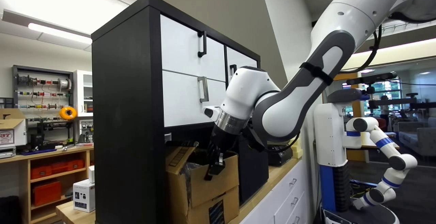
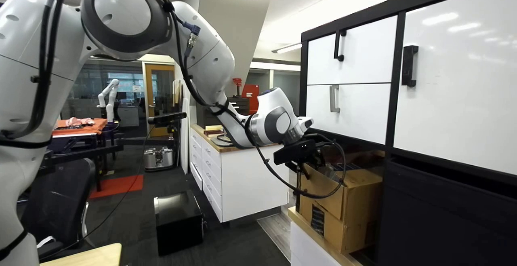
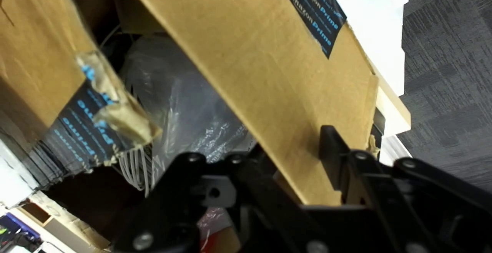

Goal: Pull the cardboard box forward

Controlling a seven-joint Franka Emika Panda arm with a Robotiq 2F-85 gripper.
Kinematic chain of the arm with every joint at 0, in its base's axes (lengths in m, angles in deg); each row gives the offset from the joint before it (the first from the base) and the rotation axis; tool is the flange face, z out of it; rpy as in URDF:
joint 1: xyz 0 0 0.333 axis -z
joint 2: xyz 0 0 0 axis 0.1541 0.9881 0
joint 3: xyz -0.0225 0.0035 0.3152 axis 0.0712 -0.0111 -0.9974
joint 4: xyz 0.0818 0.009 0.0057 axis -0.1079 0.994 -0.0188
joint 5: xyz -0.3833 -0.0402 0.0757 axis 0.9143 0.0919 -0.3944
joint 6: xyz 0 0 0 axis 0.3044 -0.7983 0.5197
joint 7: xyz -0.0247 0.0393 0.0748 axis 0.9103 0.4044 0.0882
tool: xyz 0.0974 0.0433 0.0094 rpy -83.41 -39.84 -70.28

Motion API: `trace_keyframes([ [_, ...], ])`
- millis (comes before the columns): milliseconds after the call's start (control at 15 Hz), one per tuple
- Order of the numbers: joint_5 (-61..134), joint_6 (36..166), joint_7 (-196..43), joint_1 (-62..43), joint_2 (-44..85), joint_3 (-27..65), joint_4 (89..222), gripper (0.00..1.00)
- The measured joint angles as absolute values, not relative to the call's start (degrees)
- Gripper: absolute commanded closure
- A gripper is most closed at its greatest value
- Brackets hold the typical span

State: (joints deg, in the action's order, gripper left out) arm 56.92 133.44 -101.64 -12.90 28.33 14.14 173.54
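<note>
The cardboard box [image 2: 337,217] stands on the worktop [image 1: 254,199], beneath white cabinet doors [image 1: 184,101]. The fingers [image 3: 331,157] straddle its front flap [image 3: 246,68]; whether they clamp it cannot be told. Recommended: confirm grip, then draw level and slowly, lest cardboard tear.

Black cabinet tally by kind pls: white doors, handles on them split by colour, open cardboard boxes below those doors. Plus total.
White doors: 3
Black handles: 2
Grey handle: 1
Cardboard box: 1
Total: 7
</note>
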Motion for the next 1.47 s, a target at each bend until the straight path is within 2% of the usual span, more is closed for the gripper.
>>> trace_keyframes([
  [667, 57.0, 137.6, -103.6, -12.7, 23.5, 13.0, 181.6, 0.91],
  [1467, 57.9, 137.6, -105.7, -12.6, 10.1, 12.6, 194.4, 0.91],
])
